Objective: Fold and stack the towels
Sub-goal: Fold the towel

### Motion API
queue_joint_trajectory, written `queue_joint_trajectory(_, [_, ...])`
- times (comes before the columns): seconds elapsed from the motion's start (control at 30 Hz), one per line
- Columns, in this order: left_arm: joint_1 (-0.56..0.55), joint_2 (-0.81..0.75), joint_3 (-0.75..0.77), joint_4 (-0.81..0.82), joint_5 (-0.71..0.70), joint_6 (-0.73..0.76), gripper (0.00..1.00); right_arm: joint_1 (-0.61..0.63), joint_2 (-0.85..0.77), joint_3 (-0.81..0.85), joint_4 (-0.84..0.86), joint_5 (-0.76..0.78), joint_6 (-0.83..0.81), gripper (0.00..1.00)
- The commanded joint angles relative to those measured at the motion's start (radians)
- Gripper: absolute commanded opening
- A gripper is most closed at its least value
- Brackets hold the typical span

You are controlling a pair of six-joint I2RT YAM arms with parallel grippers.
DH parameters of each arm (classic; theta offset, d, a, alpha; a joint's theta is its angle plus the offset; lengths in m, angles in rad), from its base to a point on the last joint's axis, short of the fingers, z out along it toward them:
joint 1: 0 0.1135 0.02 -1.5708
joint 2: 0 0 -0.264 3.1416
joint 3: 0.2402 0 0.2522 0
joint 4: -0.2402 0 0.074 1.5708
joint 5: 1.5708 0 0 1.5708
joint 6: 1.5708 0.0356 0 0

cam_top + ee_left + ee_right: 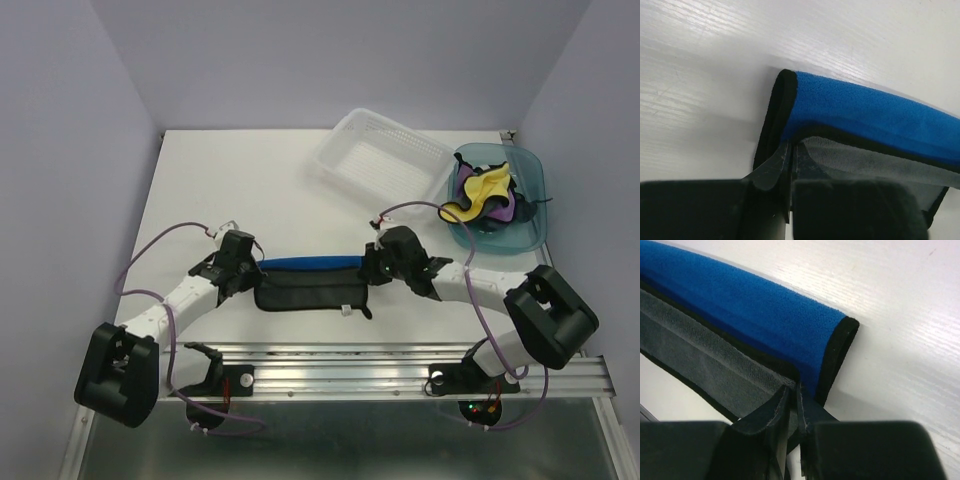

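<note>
A bright blue towel [305,264] with a dark underside and black trim stretches across the white table between my two grippers. It is folded lengthwise, and its dark flap [305,296] lies toward the near edge. My left gripper [252,272] pinches the towel's left end and my right gripper [372,268] pinches its right end. In the left wrist view the left gripper [791,150] is shut on the dark hem under the blue fold [865,110]. In the right wrist view the right gripper [794,390] holds the hem beside the blue corner [750,305]. More towels, a yellow one [485,190] and a purple one [505,210], are crumpled in the teal bin.
A clear white slotted basket [325,165] stands at the back, right of centre. The translucent teal bin [530,228] sits just right of it, near the right wall. A metal rail [400,360] with the arm bases runs along the near edge.
</note>
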Motion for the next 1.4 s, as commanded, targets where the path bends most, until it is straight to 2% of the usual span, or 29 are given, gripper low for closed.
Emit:
queue_joint_trajectory(0.0, [-0.013, -0.049, -0.038, -0.018, 0.010, -0.027, 0.14, 0.013, -0.044, -0.049, 0.035, -0.019, 0.022, 0.17])
queue_joint_trajectory(0.07, [-0.016, -0.067, -0.049, -0.033, 0.008, -0.044, 0.20, 0.011, -0.057, -0.062, 0.030, -0.019, 0.026, 0.19])
queue_joint_trajectory(0.1, [-0.018, -0.085, -0.052, -0.046, 0.013, -0.047, 0.25, 0.011, -0.075, -0.072, 0.023, -0.019, 0.028, 0.23])
queue_joint_trajectory(0.13, [-0.021, -0.095, -0.053, -0.052, 0.016, -0.053, 0.29, 0.013, -0.086, -0.077, 0.017, -0.022, 0.026, 0.28])
queue_joint_trajectory(0.17, [-0.025, -0.119, -0.056, -0.059, 0.019, -0.064, 0.33, 0.013, -0.098, -0.082, 0.006, -0.024, 0.028, 0.39])
queue_joint_trajectory(0.23, [-0.033, -0.147, -0.060, -0.076, 0.034, -0.073, 0.37, 0.013, -0.139, -0.097, -0.028, -0.056, 0.025, 0.41])
queue_joint_trajectory(0.27, [-0.039, -0.176, -0.058, -0.086, 0.039, -0.082, 0.48, 0.014, -0.153, -0.102, -0.043, -0.070, 0.028, 0.47])
queue_joint_trajectory(0.43, [-0.061, -0.269, -0.032, -0.158, 0.039, -0.107, 0.77, 0.013, -0.283, -0.111, -0.127, -0.134, 0.032, 0.76])
queue_joint_trajectory(0.47, [-0.061, -0.297, -0.029, -0.161, 0.038, -0.105, 0.98, 0.014, -0.294, -0.103, -0.132, -0.127, 0.032, 0.87])
queue_joint_trajectory(0.57, [-0.061, -0.311, 0.002, -0.173, 0.007, -0.099, 0.99, 0.013, -0.291, -0.027, -0.132, -0.118, 0.028, 1.00])
queue_joint_trajectory(0.67, [-0.061, -0.282, 0.078, -0.167, -0.031, -0.076, 0.99, 0.013, -0.219, 0.033, -0.092, -0.141, 0.029, 1.00])
queue_joint_trajectory(0.8, [-0.059, -0.167, 0.140, -0.116, -0.021, -0.035, 0.99, 0.013, -0.016, 0.180, -0.083, -0.229, 0.009, 1.00])
queue_joint_trajectory(0.9, [-0.053, -0.071, 0.187, -0.093, -0.013, -0.009, 0.99, 0.018, 0.064, 0.249, -0.092, -0.246, -0.021, 1.00])
queue_joint_trajectory(1.1, [-0.035, 0.026, 0.214, -0.049, 0.002, 0.007, 0.99, 0.033, 0.150, 0.260, -0.100, -0.309, -0.044, 1.00])
queue_joint_trajectory(1.37, [-0.011, 0.027, 0.178, -0.029, 0.027, 0.005, 0.99, 0.068, 0.149, 0.208, -0.121, -0.311, -0.052, 1.00])
